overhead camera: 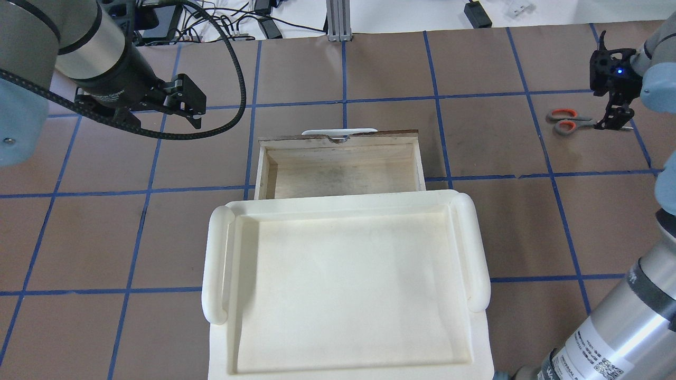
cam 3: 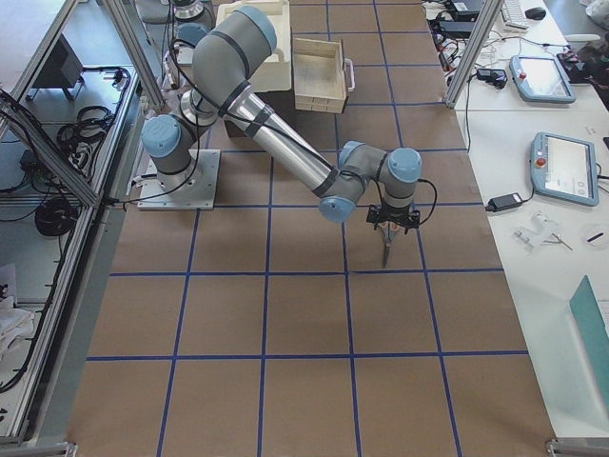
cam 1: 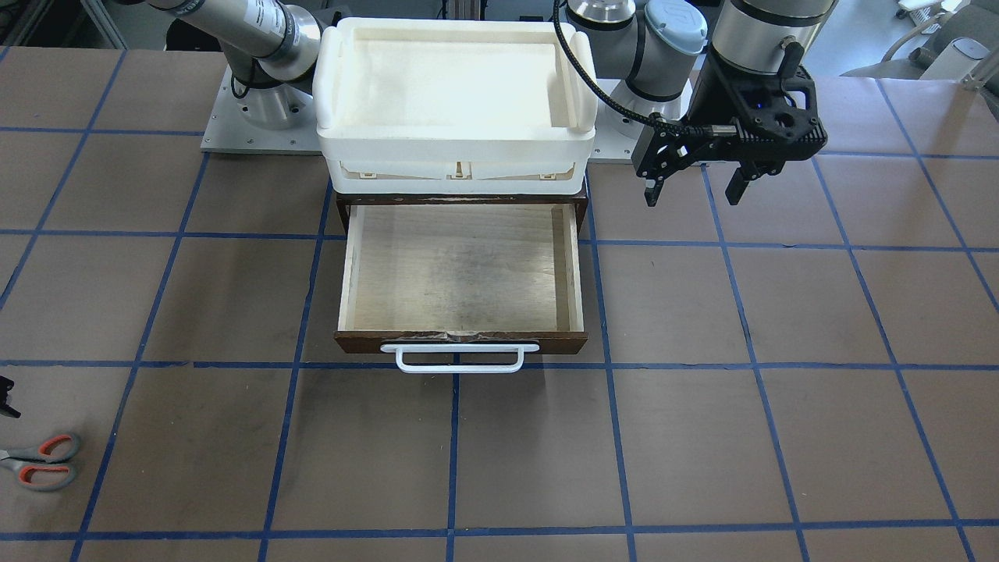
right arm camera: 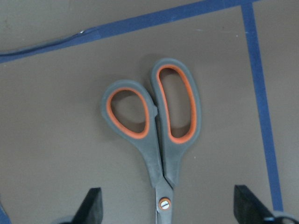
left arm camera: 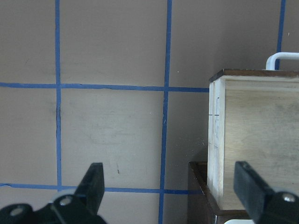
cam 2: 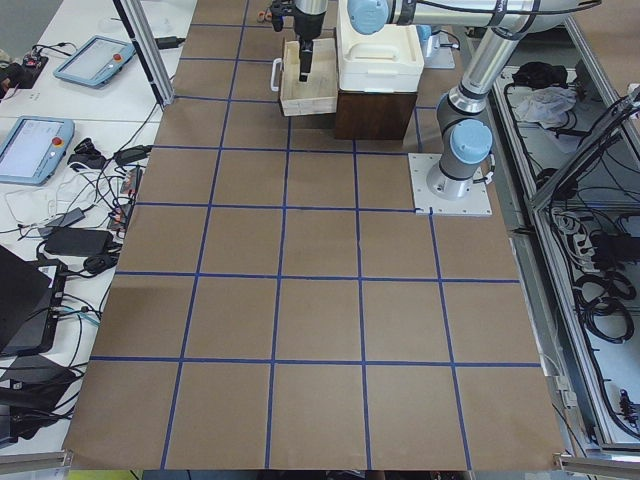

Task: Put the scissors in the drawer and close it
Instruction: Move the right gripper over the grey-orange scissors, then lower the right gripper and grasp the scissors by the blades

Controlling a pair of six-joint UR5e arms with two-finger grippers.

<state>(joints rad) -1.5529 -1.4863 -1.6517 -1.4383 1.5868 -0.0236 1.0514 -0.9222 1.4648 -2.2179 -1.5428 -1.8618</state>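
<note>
The left pincer (cam 1: 693, 195) is hanging spread wide above the table (cam 1: 702, 437), gripping nothing. Just to its right, the drawer (cam 1: 576, 265) is standing pulled out. Well beyond, the scissors (overhead camera: 567, 121) are lying flat beneath the right pincer (overhead camera: 614, 122), whose fingers are gaping either side of the pivot, unclenched.

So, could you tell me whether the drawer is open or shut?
Open: the drawer is pulled out from its case, its empty plywood floor showing.

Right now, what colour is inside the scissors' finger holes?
Orange-red, lining the grey loops of the scissors. The right wrist view shows it best.
</note>
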